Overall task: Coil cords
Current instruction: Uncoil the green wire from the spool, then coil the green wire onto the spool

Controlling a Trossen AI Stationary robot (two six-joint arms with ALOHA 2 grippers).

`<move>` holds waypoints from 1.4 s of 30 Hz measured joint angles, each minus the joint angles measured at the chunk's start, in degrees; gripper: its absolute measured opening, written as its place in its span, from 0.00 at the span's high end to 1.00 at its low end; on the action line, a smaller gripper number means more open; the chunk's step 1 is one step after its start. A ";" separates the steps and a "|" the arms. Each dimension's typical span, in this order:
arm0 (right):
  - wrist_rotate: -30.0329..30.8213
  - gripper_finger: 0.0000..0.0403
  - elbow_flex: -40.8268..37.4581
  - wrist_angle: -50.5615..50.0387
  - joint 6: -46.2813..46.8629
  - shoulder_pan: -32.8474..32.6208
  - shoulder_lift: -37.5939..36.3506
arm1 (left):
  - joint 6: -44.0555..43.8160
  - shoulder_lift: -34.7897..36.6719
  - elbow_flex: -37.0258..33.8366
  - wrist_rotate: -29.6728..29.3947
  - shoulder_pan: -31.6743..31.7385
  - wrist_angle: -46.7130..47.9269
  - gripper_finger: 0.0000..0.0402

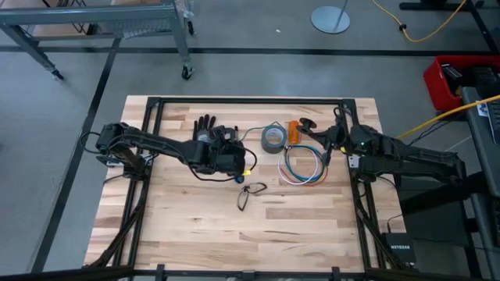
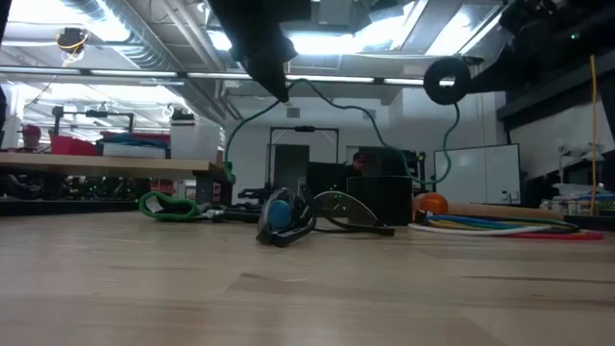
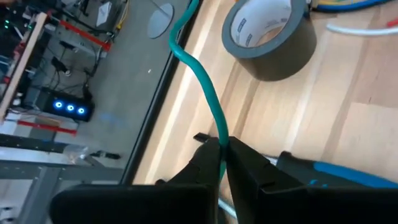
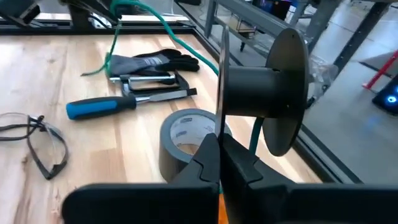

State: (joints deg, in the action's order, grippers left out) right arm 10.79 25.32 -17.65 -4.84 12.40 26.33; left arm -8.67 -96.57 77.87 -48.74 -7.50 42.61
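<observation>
left end effector [image 3: 221,163]: fingers pinched shut on green cord [image 3: 205,84], held up off the surface
right end effector [image 4: 219,163]: clamped on black spool [image 4: 261,90] flange, held in the air
cords [image 1: 303,165]: loose ring flat on surface [image 1: 312,226], just beside tape roll [image 1: 273,138]
tip: keep the green cord taut, feed it square between the flanges; slack likely snags.

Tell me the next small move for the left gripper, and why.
Probably draw the left gripper back to take up slack: it pinches the thin green cord, which sags in a loose arc toward the black plastic spool held edge-on by the right gripper.
</observation>
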 joint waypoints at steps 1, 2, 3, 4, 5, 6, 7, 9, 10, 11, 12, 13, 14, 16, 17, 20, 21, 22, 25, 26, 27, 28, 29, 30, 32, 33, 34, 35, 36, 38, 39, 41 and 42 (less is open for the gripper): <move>-0.63 1.00 0.00 0.15 0.12 -0.01 0.00 | -0.65 0.00 0.00 0.01 -0.03 -0.04 0.93; -1.36 1.00 0.00 0.29 0.16 -0.01 0.00 | -1.50 0.00 0.00 0.01 -0.01 0.00 0.91; -1.55 1.00 0.00 0.42 0.28 -0.02 -0.02 | -2.31 0.00 0.00 -0.03 0.00 -0.02 0.89; -1.94 1.00 0.00 0.58 0.48 -0.02 -0.02 | -3.20 0.00 0.00 -0.03 0.05 -0.01 0.87; -2.16 1.00 0.00 0.69 0.76 -0.02 -0.02 | -4.19 0.00 0.00 -0.02 0.04 0.03 0.85; -2.57 1.00 0.00 0.81 1.25 -0.01 -0.02 | -5.40 0.00 0.00 -0.02 0.04 0.02 0.82; -2.78 1.00 0.00 1.09 1.66 0.00 -0.02 | -7.01 0.00 0.00 -0.02 0.04 0.02 0.79; -3.18 1.00 0.00 1.62 2.07 -0.01 -0.02 | -10.59 0.00 0.00 -0.03 0.04 0.09 0.72; -3.69 1.00 0.00 1.80 2.27 -0.02 -0.02 | -11.90 0.00 0.00 -0.01 -0.05 0.13 0.69; -4.26 1.00 0.00 2.43 2.46 0.00 -0.01 | -12.71 0.00 0.00 0.01 -0.14 0.07 0.66; -4.86 1.00 0.00 3.53 2.88 -0.02 0.01 | -13.43 0.00 0.00 0.05 -0.30 0.06 0.63; -5.79 1.00 0.00 4.68 3.16 0.00 0.02 | -13.61 0.00 0.00 0.05 -0.39 0.01 0.61; -6.98 1.00 0.00 6.00 3.22 -0.01 0.00 | -13.59 0.00 0.00 0.06 -0.40 -0.02 0.59; -9.83 1.00 0.00 8.56 3.39 -0.02 0.01 | -13.49 0.00 0.00 0.11 -0.42 -0.33 0.57; -11.29 1.00 0.00 9.68 3.87 -0.02 0.02 | -13.48 0.00 0.00 0.15 -0.42 -0.72 0.56; -15.92 1.00 0.02 12.52 6.05 -0.02 0.00 | -11.83 0.00 0.00 2.11 -0.40 -3.76 0.56; -17.41 1.00 0.02 12.86 6.56 -0.01 0.01 | -10.75 0.00 0.00 3.40 -0.29 -5.14 0.57; -18.79 1.00 0.02 13.14 7.32 0.00 0.04 | -9.55 0.00 0.00 4.73 -0.27 -6.84 0.58; -23.37 1.00 0.02 13.48 8.09 0.00 0.40 | -4.37 0.04 -1.75 7.75 -0.29 -15.82 0.60; -25.00 1.00 0.02 13.44 8.13 0.00 0.59 | -2.26 0.04 -2.74 8.60 -0.29 -19.53 0.61; -26.32 1.00 0.02 13.42 8.51 0.00 0.82 | -0.34 0.04 -3.84 9.51 -0.29 -22.98 0.62; -27.09 1.00 0.02 13.35 9.06 -0.02 1.01 | 1.46 0.04 -5.24 10.64 -0.29 -26.59 0.63; -27.65 1.00 0.02 13.12 9.58 -0.02 1.24 | 3.07 0.04 -6.68 11.96 -0.16 -30.34 0.63; -28.16 1.00 0.02 13.16 10.08 0.00 1.53 | 3.86 0.04 -8.17 13.60 0.06 -33.90 0.64; -28.44 1.00 0.02 13.26 10.55 0.00 2.21 | 4.66 0.04 -11.38 15.87 0.78 -40.81 0.65; -28.44 1.00 0.02 13.16 10.58 0.00 2.62 | 4.65 0.02 -12.90 16.67 1.24 -43.91 0.66; -28.44 1.00 0.02 13.10 10.60 -0.01 3.03 | 4.64 0.02 -14.34 17.49 1.80 -46.84 0.66; -28.44 1.00 0.02 13.16 10.60 0.00 3.55 | 4.65 0.02 -15.86 18.18 2.47 -49.84 0.67; -28.44 1.00 0.02 13.20 10.60 -0.02 4.06 | 4.76 0.02 -17.31 18.81 3.17 -52.59 0.67; -28.44 1.00 0.02 13.16 10.60 -0.02 5.09 | 6.03 0.01 -19.94 19.61 4.78 -57.66 0.67; -28.45 1.00 0.02 13.11 10.60 0.00 5.57 | 6.91 0.00 -21.01 20.54 5.69 -60.05 0.67; -28.46 1.00 0.02 13.41 10.60 0.00 6.57 | 9.26 0.00 -22.93 24.38 7.99 -65.36 0.68; -28.44 1.00 0.02 13.32 10.60 0.00 7.03 | 10.02 0.00 -23.72 26.91 9.32 -68.06 0.68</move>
State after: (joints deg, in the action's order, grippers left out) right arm -17.65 25.34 -4.33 5.76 12.40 33.35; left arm 1.36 -96.57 54.15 -21.83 1.81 -25.45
